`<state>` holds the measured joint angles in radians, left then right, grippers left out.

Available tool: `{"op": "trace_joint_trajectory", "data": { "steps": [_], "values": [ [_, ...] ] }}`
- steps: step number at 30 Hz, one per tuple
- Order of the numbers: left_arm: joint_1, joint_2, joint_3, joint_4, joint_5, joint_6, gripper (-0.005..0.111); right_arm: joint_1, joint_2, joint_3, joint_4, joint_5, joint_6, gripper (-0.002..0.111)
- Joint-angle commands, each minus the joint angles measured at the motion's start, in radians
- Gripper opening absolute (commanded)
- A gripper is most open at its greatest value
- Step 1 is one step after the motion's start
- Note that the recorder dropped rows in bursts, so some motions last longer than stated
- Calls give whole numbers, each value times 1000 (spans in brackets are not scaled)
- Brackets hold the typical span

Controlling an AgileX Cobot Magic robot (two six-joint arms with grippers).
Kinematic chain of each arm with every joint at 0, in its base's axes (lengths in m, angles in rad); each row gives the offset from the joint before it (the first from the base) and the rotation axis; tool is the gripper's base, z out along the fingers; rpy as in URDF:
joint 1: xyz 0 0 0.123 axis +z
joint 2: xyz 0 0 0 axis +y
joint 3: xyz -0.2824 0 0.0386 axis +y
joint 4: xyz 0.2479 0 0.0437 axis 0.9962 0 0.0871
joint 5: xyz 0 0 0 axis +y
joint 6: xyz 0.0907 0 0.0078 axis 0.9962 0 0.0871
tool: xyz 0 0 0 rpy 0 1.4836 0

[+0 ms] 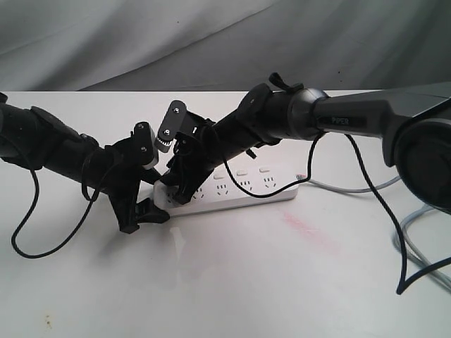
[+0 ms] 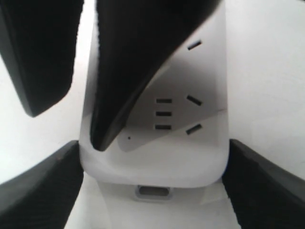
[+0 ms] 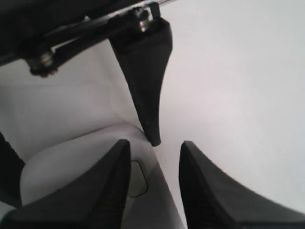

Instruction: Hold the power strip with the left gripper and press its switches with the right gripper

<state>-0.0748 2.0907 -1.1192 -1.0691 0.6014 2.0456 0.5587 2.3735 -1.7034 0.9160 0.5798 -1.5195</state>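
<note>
The white power strip (image 1: 243, 189) lies across the middle of the table, and three of its switches (image 1: 242, 172) show along its far edge. My left gripper (image 1: 144, 215) clamps the strip's left end. In the left wrist view both fingers (image 2: 38, 191) press the sides of the power strip (image 2: 157, 167). My right gripper (image 1: 180, 190) points down at that same end. Its jaws stand a little apart with nothing between them. One finger (image 3: 90, 191) rests on the strip, partly over a switch (image 3: 139, 179); the other hangs off the edge.
The grey cord (image 1: 345, 189) runs off to the right from the strip. A loose black cable (image 1: 42, 239) loops on the left, and another (image 1: 384, 211) hangs at the right. A faint pink stain (image 1: 310, 232) marks the table in front. A grey cloth backdrop (image 1: 211, 42) rises behind.
</note>
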Motion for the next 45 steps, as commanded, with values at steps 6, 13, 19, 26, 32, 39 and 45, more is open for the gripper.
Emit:
{"op": "trace_joint_trajectory", "data": {
  "steps": [6,13,19,26,32,39,45],
  "values": [
    [-6,2,-4,9,-2,-2,65,-12,77,20,-102,-13,-19,34],
    [-6,2,-4,9,-2,-2,65,-13,80,22,-92,-13,-13,34],
    [-6,2,-4,9,-2,-2,65,-13,42,22,-41,-13,2,34],
    [-6,2,-4,9,-2,-2,65,-14,3,22,-16,13,13,34],
    [-6,2,-4,9,-2,-2,65,-33,-30,22,-13,40,25,35],
    [-6,2,-4,9,-2,-2,65,-50,-63,22,-13,62,25,40],
    [-6,2,-4,9,-2,-2,65,-60,-65,22,-14,64,33,40]
  ]
}}
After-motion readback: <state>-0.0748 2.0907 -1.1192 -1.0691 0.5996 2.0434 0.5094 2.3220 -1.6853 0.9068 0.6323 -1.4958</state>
